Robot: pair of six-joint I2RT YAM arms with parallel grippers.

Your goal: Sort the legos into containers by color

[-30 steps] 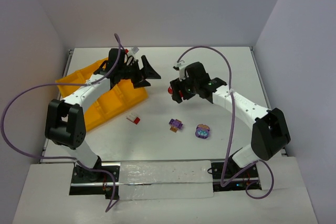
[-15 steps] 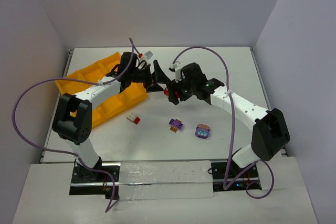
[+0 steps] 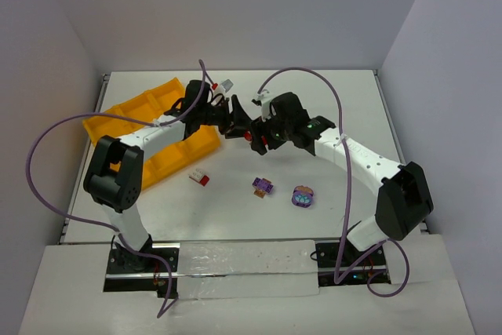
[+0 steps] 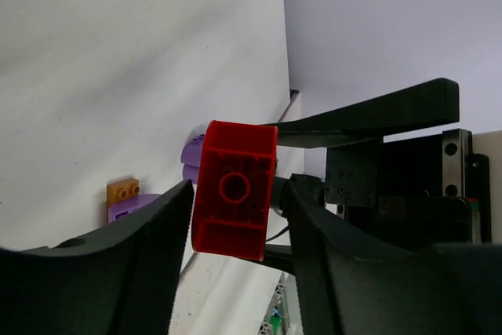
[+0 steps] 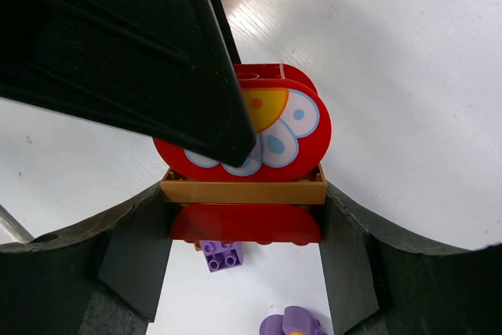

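Start with the bench [image 3: 314,100], which carries everything. The yellow-orange tray [image 3: 129,109] lies at the upper left of the top view, its cells holding no brick that you can make out. The left arm [image 3: 153,132] crosses over the tray toward frame centre, and the right arm [image 3: 361,158] reaches in from the right to meet it. The right tool [image 3: 253,136] is clamped on the red lego [image 5: 274,127], a cluster with a tan plate and a printed white-and-orange face, held above the bench at centre frame. The left tool [image 3: 239,125] has one finger on each side of the same cluster. You cannot tell from the left wrist view whether those fingers are bearing on it yet. Judge the step in hand as an arm-to-arm transfer of this cluster. The next move calls for a confirmed left grip before the right tool lets go, then carriage to one tray cell. Three clusters remain on the bench below centre: a red-and-white lego [image 3: 199,178], a purple lego [image 3: 263,187] with orange, and a rounded purple lego [image 3: 303,196].
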